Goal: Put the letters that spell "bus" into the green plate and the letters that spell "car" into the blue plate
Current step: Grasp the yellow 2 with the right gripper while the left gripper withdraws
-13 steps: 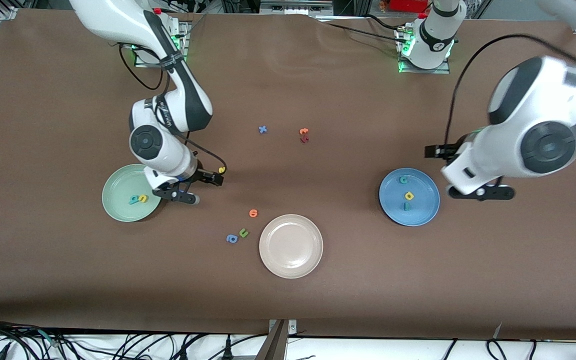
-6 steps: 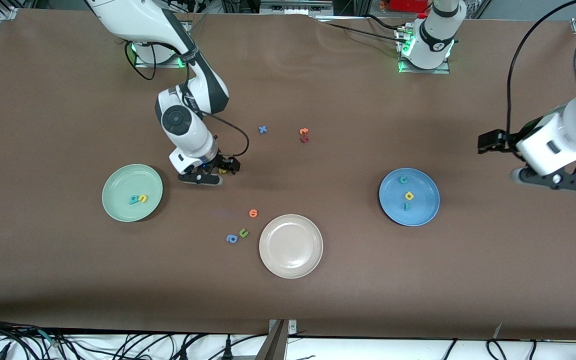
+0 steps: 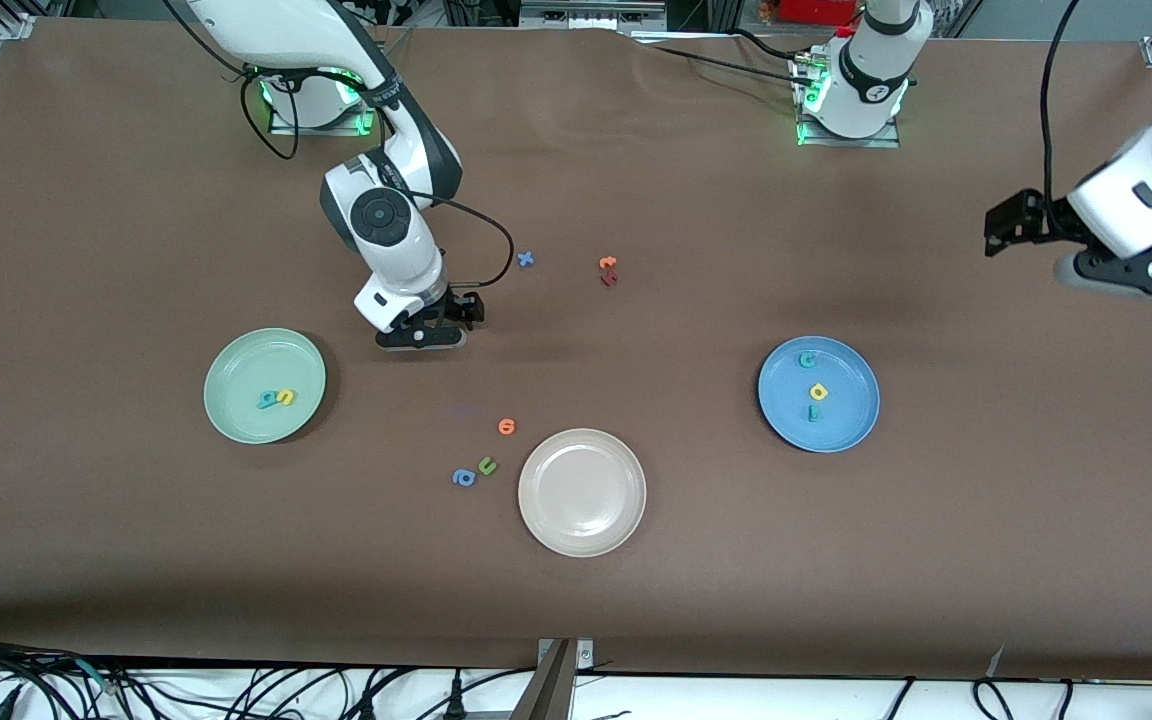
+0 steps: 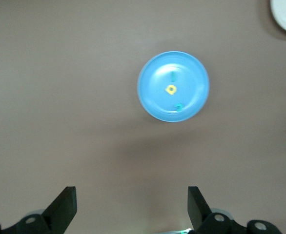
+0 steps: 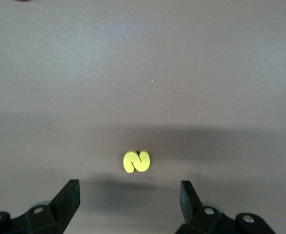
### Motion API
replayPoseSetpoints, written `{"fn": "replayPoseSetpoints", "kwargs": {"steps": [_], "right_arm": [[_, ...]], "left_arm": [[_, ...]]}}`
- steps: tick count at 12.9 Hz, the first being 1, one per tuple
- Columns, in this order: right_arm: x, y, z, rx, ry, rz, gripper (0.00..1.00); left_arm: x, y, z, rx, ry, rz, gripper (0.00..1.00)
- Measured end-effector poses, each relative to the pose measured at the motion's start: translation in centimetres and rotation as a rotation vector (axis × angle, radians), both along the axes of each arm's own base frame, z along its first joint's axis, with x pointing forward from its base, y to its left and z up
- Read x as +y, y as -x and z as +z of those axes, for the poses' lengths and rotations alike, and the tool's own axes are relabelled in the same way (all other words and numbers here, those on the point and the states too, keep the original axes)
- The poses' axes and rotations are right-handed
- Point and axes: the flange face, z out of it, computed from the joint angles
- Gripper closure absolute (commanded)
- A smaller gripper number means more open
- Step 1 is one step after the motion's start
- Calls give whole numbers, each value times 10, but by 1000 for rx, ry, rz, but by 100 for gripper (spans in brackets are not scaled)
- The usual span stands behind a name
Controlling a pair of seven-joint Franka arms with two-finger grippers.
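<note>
My right gripper (image 3: pixel 422 337) had swung from the pale mint-green round plate (image 3: pixel 236 425) to hover, fingers spread, over the small yellow foam "s" (image 5: pixel 136 161), the last letter of "bus". My left gripper (image 3: pixel 1126 278) was still rising and drawing back, fingers apart, over the left arm's end of the table.

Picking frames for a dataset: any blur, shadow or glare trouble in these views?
Front view: sharp, evenly lit, soft shadow beside the green plate. Left wrist view: slightly soft, the blue plate shows pale sheen and its letters smear; a faint shadow band crosses the table. Right wrist view: the yellow s is clear, a broad dark shadow lying across the table around it.
</note>
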Motion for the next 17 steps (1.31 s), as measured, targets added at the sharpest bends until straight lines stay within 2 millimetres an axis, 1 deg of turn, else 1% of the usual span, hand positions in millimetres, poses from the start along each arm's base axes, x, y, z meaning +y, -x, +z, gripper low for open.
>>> {"fn": "replayPoseSetpoints", "kwargs": {"steps": [1, 2, 4, 7, 9, 17], "right_arm": [[-1, -1, 0, -10, 2, 8, 9], [-3, -3, 0, -23, -3, 10, 13], [-4, -7, -3, -58, -27, 10, 13], [-12, -14, -24, -105, -57, 0, 14], [-15, -14, -36, -111, -61, -3, 15], [-13, -12, -34, -111, -64, 1, 15]], "left_arm": [[-6, 3, 1, -13, 34, -2, 0], [-10, 4, 2, -24, 49, -2, 0], [-11, 3, -1, -26, 52, 22, 0], [-15, 4, -1, -25, 48, 51, 0], [-17, 4, -1, -25, 42, 47, 0], [-19, 6, -3, -10, 31, 75, 0]]}}
